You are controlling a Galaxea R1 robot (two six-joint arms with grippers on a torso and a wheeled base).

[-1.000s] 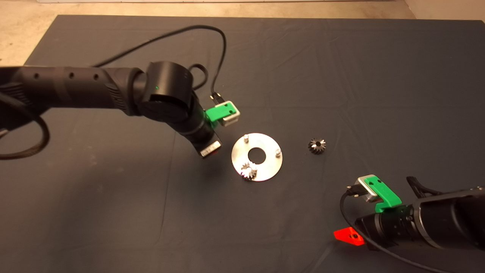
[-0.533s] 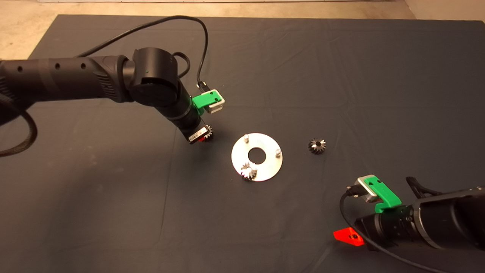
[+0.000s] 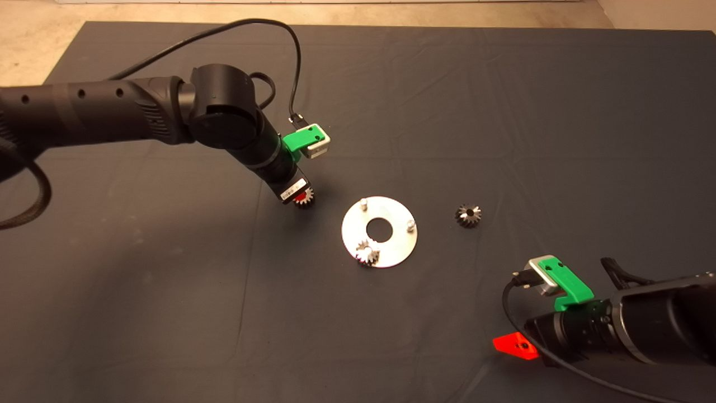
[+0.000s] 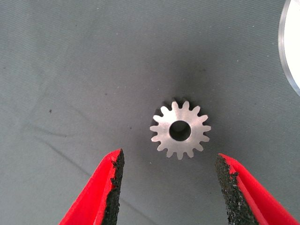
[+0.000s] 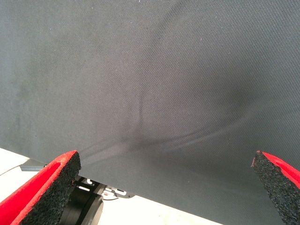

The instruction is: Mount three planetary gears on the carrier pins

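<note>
The left gripper (image 4: 168,187) hovers over a loose gear (image 4: 180,131), fingers apart (right gripper (image 5: 164,187) parked near the table's edge, also apart). Closing off-centre could likely flick the gear away.

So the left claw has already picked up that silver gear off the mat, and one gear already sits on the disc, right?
Not quite. The left claw is open and holds nothing: the silver gear lies flat on the mat, with the red fingers apart and not touching it, as the left wrist view shows. The rest is right: one gear sits on the disc.
</note>
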